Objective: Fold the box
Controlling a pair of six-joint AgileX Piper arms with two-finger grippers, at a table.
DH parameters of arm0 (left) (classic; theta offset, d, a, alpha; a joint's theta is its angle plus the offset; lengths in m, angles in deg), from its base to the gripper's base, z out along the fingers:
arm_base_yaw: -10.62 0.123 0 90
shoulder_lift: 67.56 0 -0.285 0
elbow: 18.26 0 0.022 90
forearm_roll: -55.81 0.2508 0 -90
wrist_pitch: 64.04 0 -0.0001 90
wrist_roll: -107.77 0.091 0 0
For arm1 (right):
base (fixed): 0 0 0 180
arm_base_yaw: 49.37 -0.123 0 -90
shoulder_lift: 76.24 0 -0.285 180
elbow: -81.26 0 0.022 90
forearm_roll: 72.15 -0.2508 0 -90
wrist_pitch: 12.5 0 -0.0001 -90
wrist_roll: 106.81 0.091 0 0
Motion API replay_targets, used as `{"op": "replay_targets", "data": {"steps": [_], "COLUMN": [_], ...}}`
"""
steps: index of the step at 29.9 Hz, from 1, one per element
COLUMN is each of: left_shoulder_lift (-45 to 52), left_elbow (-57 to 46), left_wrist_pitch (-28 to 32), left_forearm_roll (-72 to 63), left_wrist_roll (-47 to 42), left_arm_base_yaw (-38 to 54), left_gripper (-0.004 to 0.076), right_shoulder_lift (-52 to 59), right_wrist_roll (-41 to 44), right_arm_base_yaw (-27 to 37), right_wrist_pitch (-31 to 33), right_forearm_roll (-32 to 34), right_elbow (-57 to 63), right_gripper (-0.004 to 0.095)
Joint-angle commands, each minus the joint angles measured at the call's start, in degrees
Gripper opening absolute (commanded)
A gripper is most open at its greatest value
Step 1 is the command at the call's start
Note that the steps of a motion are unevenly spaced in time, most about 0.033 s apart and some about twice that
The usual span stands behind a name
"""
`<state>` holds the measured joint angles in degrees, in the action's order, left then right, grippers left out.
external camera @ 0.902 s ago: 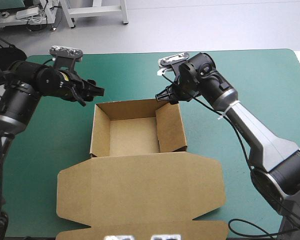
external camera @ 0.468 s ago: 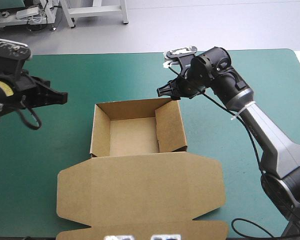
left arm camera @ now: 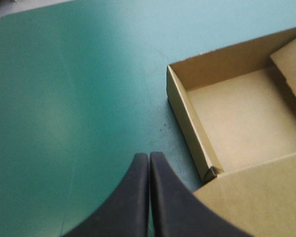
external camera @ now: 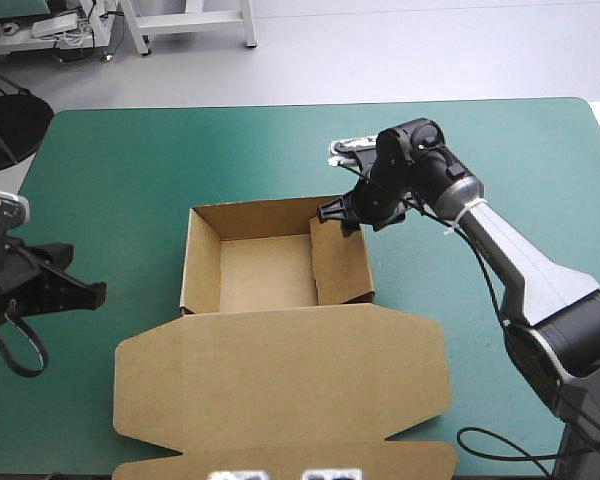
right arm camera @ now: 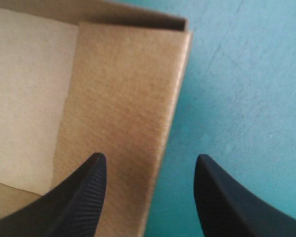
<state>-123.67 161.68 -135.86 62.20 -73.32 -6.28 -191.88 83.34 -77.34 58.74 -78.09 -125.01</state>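
Now the right gripper (external camera: 337, 215) stands wide astride the right wall (external camera: 342, 258) of the box (external camera: 265, 272), likely to tuck it; the left gripper (external camera: 85, 293), pinched together, moves aside.

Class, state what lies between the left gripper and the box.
Only bare teal-green cover. The high view shows the left gripper clear of the box, nothing on the stretch between them.

High view overhead; both wrist views near the box (external camera: 265, 272)
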Motion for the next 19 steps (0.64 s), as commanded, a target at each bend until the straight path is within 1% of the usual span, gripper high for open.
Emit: {"op": "replay_targets", "data": {"steps": [1, 3, 7, 10, 12, 16, 19], "left_shoulder_lift": [2.9, 4.8, 8.5, 10.7, 12.1, 14.2, 15.0], "left_elbow": [-4.2, -8.0, -14.1, -17.7, -19.6, -22.1, -22.9], "left_wrist_pitch": [-1.0, 0.3, 3.1, 3.4, 3.2, 3.2, 3.5], "left_forearm_roll": [0.5, 0.5, 0.1, 0.0, 0.0, -0.6, -1.9], "left_wrist_roll": [-1.7, -2.4, -2.6, -3.0, -4.1, -5.4, -5.4], "left_arm_base_yaw": [-0.1, -0.1, -0.1, -0.1, -0.1, -0.1, -0.1], "left_gripper": [-0.0008, -0.0008, -0.0008, -0.0008, -0.0008, -0.0008, -0.0008], "right_shoulder_lift": [2.9, 2.8, 2.6, 2.6, 2.3, 0.5, -1.6], "right_wrist_roll": [-2.7, -2.9, -3.9, -3.9, -4.0, -4.0, -4.0], "right_arm_base_yaw": [0.3, 0.3, 0.3, 0.3, 0.3, 0.3, 0.3], "right_wrist_pitch": [0.3, 0.1, -2.5, -4.5, -4.8, -3.2, -1.6], "right_forearm_roll": [-0.9, -1.6, -3.4, -3.7, -3.5, -3.7, -3.7], "right_elbow": [1.8, 3.6, 5.6, 6.1, 6.2, 6.3, 6.3], "right_gripper": [0.0494, 0.0494, 0.0494, 0.0481, 0.0427, 0.0227, 0.0146]}}
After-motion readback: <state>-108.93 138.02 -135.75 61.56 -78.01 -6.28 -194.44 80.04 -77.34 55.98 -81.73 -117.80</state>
